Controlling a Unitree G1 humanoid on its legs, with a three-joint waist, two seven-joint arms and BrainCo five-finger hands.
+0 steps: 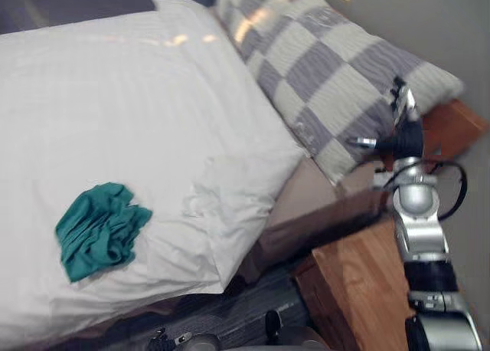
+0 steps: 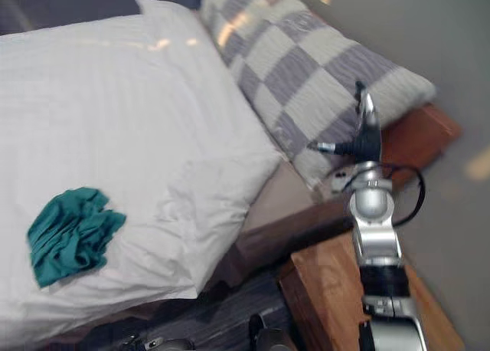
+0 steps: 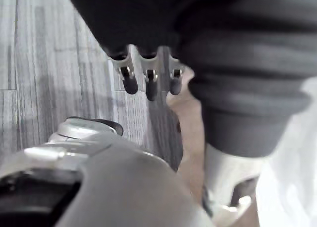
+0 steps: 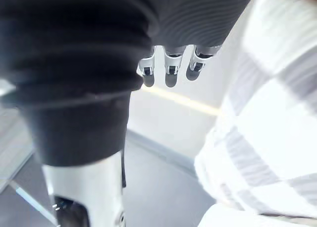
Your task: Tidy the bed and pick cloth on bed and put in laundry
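A crumpled teal-green cloth (image 1: pixel 99 230) lies on the white duvet (image 1: pixel 145 98) that covers most of the bed (image 1: pixel 306 188), on the near part of the duvet towards the robot's left. Nothing touches the cloth, and it is well apart from both hands. The duvet is creased and bunched along its near right edge, where the tan mattress surface shows beside it.

At the head end, a large pillow in grey and cream checks (image 1: pixel 329 67) lies tilted against the duvet's far right side. Its lower corner reaches towards the wooden bed frame (image 1: pixel 458 123).

The right hand (image 1: pixel 407 132) is raised at the right side of the bed, just beside the checked pillow's lower corner. Its fingers point straight up, its thumb sticks out sideways, and it holds nothing. Whether it touches the pillow cannot be told. In the right wrist view its fingers (image 4: pixel 170 68) are in a loose row, with the checked fabric just beside them.

The left hand (image 3: pixel 148 81) hangs low over the grey plank floor (image 3: pixel 44 63) next to the bed. Its fingers are relaxed and empty, and the white bedding is at the view's edge.

A light wooden bedside piece (image 1: pixel 360 286) stands below the right arm, against the bed's edge.
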